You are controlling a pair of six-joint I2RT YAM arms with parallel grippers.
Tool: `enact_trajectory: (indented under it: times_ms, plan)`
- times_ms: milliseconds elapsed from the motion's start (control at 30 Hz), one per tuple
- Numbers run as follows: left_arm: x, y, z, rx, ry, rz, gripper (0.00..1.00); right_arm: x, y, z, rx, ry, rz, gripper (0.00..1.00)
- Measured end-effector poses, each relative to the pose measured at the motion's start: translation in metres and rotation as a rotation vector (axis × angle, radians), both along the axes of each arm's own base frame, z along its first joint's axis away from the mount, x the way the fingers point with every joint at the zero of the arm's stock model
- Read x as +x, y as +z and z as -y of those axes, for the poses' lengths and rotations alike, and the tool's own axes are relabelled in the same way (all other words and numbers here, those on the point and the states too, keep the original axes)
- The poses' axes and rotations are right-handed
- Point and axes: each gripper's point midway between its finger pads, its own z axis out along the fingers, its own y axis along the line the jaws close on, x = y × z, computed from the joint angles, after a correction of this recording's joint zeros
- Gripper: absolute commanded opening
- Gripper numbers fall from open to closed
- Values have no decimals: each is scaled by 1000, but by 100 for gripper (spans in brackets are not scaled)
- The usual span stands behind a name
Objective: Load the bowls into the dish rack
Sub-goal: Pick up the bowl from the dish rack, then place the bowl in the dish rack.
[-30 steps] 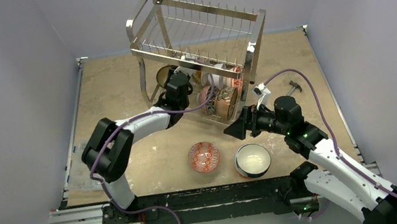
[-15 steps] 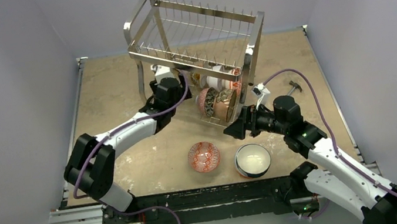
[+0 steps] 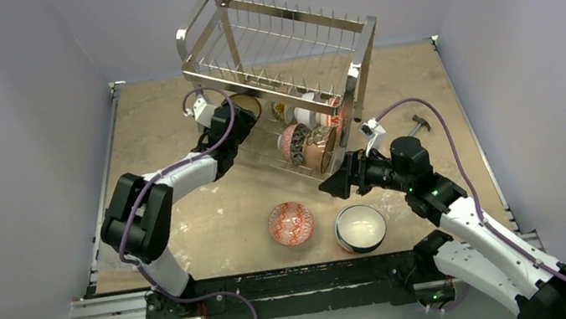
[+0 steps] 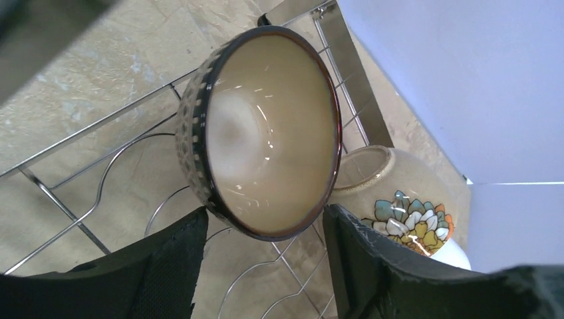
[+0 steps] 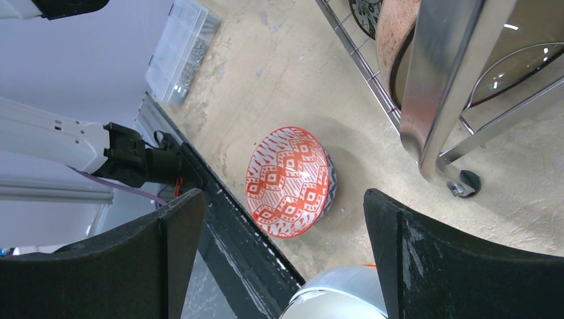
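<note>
The chrome dish rack (image 3: 279, 41) stands at the back middle. A tan bowl with a dark patterned outside (image 4: 266, 133) stands on edge in its lower wires, also seen from the top (image 3: 246, 107). My left gripper (image 4: 265, 266) is open, its fingers on either side of that bowl's lower rim, at the rack's left end (image 3: 238, 122). Several other bowls (image 3: 307, 146) stand in the lower tier, one floral (image 4: 406, 216). A red-patterned bowl (image 3: 290, 223) and a white bowl (image 3: 359, 227) sit on the table. My right gripper (image 3: 336, 184) is open and empty above them (image 5: 282, 266).
The rack's front right leg (image 5: 439, 86) stands close to my right gripper. A small metal tool (image 3: 420, 122) lies right of the rack. A clear plastic box (image 5: 179, 53) sits at the table's left edge. Grey walls close in the sides and back.
My left gripper has moved down into the rack's lower tier. The tan bowl stays standing in the rack. The rack shifted slightly. The right arm has not moved.
</note>
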Motion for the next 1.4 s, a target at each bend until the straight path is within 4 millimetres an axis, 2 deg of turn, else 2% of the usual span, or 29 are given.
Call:
enact_trajectory:
  times_ms: [100,367,400,500,633,800,967,1133,1267,1400]
  plan:
    - [7,-1,-1,-60,29,9,39,0,0,0,-2,1,1,91]
    - [15,-22,-16,-149,99,-26,3,0,0,0,-4,3,4,91]
    - [14,-25,-17,-149,102,-31,0,0,0,0,-4,3,4,91]
    - [6,-37,-21,-141,99,-57,0,0,0,0,-4,3,4,91]
    - [-2,-34,-20,-147,65,-45,0,0,0,0,-4,3,5,91]
    - [-40,-22,-27,-104,-1,-44,0,0,0,0,-2,4,4,93]
    - [-80,14,-22,-71,-99,35,0,2,5,-3,15,10,24,95]
    - [-130,40,4,-23,-253,103,0,4,8,-8,37,26,27,97]
    - [-170,42,28,29,-377,99,0,3,12,-11,58,44,37,97]
    - [-205,32,52,95,-487,68,0,2,9,-14,72,60,29,97]
